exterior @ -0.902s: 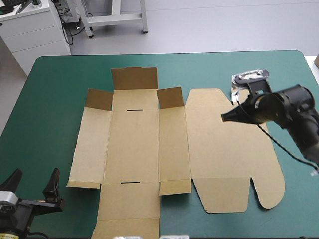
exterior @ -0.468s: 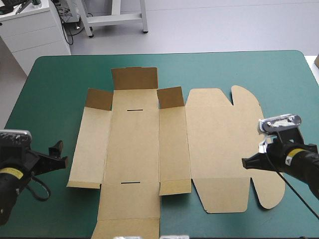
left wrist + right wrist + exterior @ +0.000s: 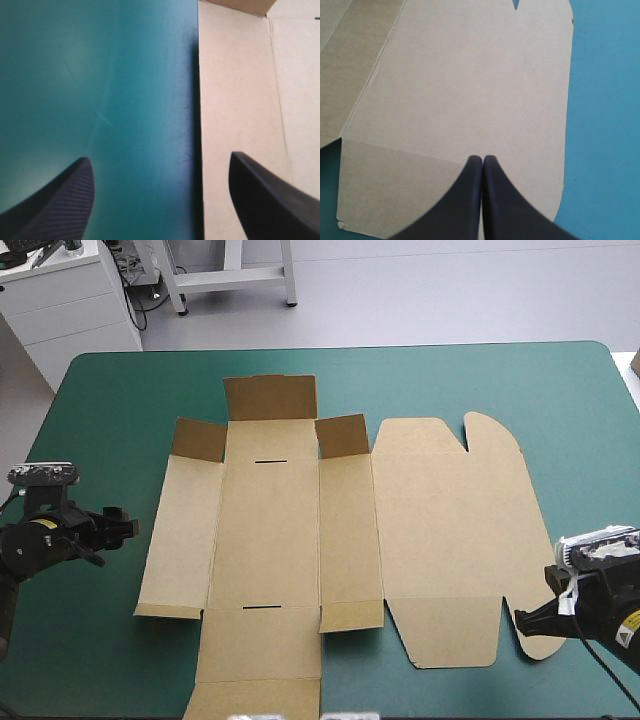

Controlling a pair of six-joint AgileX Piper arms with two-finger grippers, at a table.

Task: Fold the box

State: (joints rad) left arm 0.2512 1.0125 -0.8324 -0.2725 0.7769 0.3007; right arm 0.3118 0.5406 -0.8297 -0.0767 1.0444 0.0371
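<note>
The brown box [image 3: 330,530] lies as a flat cut sheet in the middle of the teal-green table [image 3: 100,400]. Its three far flaps [image 3: 270,397] are slightly raised. The rounded lid panel [image 3: 450,520] is on the right. My left gripper [image 3: 122,527] hovers just off the box's left edge, open. In the left wrist view that edge of the box [image 3: 240,90] runs between the fingers of the left gripper [image 3: 159,160]. My right gripper [image 3: 522,620] is shut at the lid's near right rounded corner. In the right wrist view the right gripper [image 3: 482,159] points over the box [image 3: 470,75].
Bare teal-green cover [image 3: 605,125] lies right of the lid and also left of the box [image 3: 100,100]. The box's near flap [image 3: 255,695] reaches the table's front edge.
The left gripper came from the near left corner toward the box's left edge. The right gripper, still shut, travelled from over the lid's far right to its near right corner.
</note>
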